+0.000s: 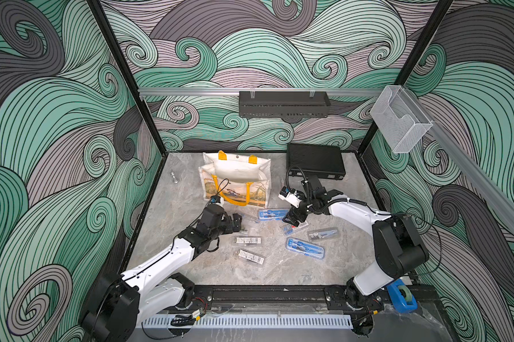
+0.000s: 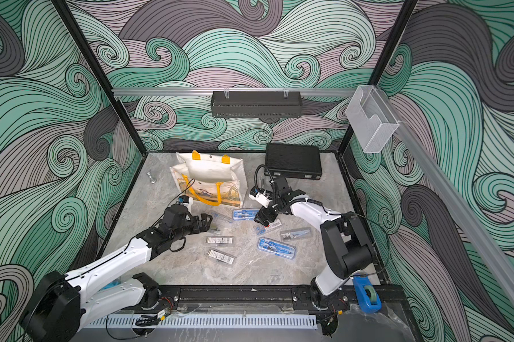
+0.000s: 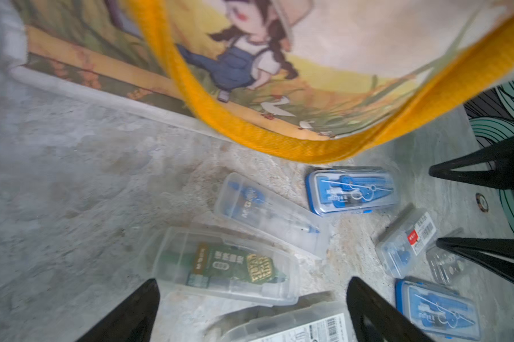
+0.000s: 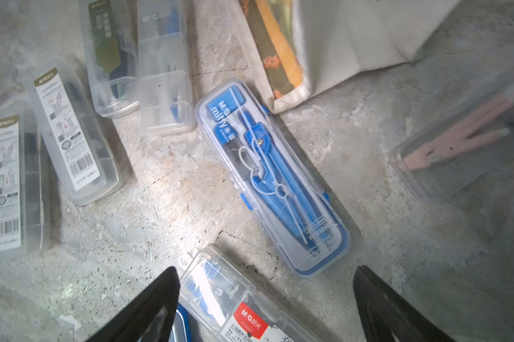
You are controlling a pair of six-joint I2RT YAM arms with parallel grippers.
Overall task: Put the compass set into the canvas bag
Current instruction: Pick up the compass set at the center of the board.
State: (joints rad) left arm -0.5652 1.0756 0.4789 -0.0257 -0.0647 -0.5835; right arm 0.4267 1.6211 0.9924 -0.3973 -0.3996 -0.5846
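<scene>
Right fingers [image 4: 149, 308] spread over a red-labelled compass set [image 4: 229, 296] — canvas bag [image 1: 258, 189] upright nearby

Cream canvas bag [image 1: 238, 171] stands open, upright; blue-cased compass set [image 1: 272, 213] lies flat just beside it.

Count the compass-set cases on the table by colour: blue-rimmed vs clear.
Blue-rimmed cases: 2
Clear cases: 7
Total: 9
</scene>
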